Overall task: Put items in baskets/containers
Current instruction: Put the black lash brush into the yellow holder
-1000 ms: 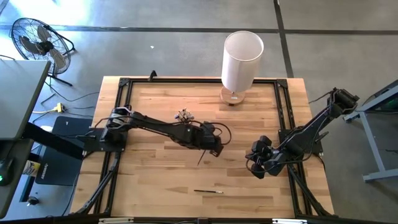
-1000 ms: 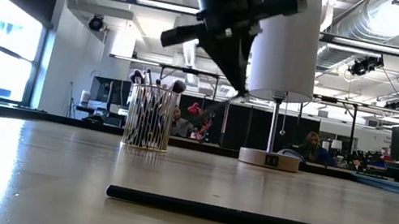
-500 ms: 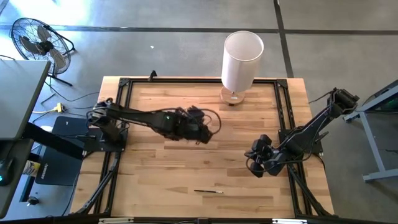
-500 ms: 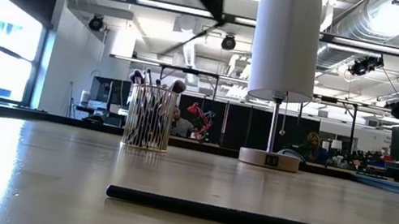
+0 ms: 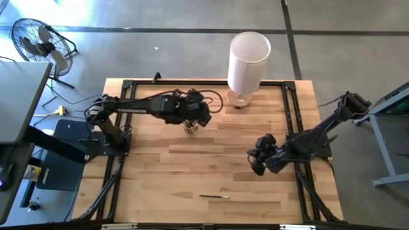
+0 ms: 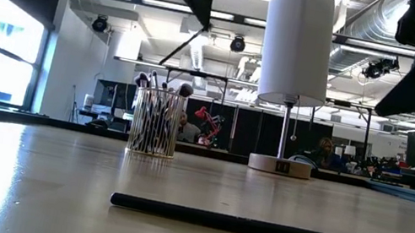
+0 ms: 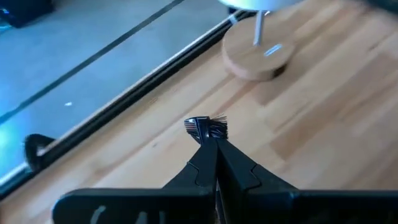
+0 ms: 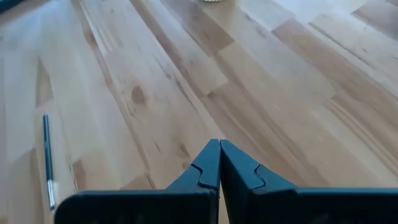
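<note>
A small clear glass cup (image 6: 155, 122) stands a little left of the table's middle, with several makeup brushes upright in it. In the high view the cup (image 5: 190, 129) peeks out under my left gripper (image 5: 195, 120). That gripper (image 6: 201, 0) is high above the cup and shut on a thin brush (image 6: 184, 46). One dark brush (image 5: 214, 196) lies flat near the table's near edge, also in the low view (image 6: 240, 223). My right gripper (image 5: 254, 163) is shut on nothing and hovers right of the middle, well clear of that brush (image 8: 47, 155). My left gripper (image 7: 216, 142) pinches the brush between its two fingers just behind the bristle end. The ferrule and bristles (image 7: 208, 127) stick out past the fingertips. The brush is lifted clear, and its handle (image 6: 178, 51) slants down from the fingers above the cup.
A tall white cylinder lamp (image 5: 249, 59) on a round wooden base (image 7: 258, 55) stands at the far edge, right of the cup. A black frame (image 5: 124, 102) runs around the table. Bare wood lies between the cup and the lying brush.
My left gripper has risen from the table's middle and swung toward the far edge and left, carrying the brush. It now hangs over the cup. My right arm has shifted a little toward the table's left. The lying brush has stayed put.
</note>
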Motion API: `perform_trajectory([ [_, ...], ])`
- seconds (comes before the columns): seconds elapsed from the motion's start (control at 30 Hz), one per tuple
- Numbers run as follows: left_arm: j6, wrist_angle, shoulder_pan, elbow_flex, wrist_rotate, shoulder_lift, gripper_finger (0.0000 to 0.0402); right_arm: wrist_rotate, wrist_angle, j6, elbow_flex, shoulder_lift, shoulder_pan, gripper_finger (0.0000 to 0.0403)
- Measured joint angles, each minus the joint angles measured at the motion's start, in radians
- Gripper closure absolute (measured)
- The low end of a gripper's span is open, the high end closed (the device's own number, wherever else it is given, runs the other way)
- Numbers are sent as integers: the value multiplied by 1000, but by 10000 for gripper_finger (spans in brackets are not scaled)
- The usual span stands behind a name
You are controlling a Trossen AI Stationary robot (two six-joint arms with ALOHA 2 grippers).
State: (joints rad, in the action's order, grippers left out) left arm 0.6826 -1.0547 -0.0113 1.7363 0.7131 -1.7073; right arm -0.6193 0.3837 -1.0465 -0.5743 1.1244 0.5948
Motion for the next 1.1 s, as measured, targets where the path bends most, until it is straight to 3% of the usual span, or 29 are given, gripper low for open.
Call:
perform_trajectory([
  [0.17, -77, 87, 55, -48, -7, 10, 401, 0, -24, 7, 0, 0, -37, 401],
  [0.43, -158, 342, 99, -324, -72, 107, 401, -1, -91, 8, 0, 0, -84, 402],
  [0.53, -193, 560, 100, -438, -97, 145, 401, -1, -112, 7, 0, 0, -101, 401],
  [0.6, -232, 597, 104, -534, -106, 204, 401, -2, -124, 2, 0, 0, -115, 401],
  [0.67, -275, 769, 102, -596, -113, 232, 401, -1, -124, -8, 0, 0, -127, 402],
  [0.8, -353, 952, 96, -738, -134, 309, 401, 3, -141, -26, 0, 0, -149, 401],
  [1.1, -388, 1124, 96, -946, -207, 401, 401, 7, -206, -53, 0, 0, -204, 402],
])
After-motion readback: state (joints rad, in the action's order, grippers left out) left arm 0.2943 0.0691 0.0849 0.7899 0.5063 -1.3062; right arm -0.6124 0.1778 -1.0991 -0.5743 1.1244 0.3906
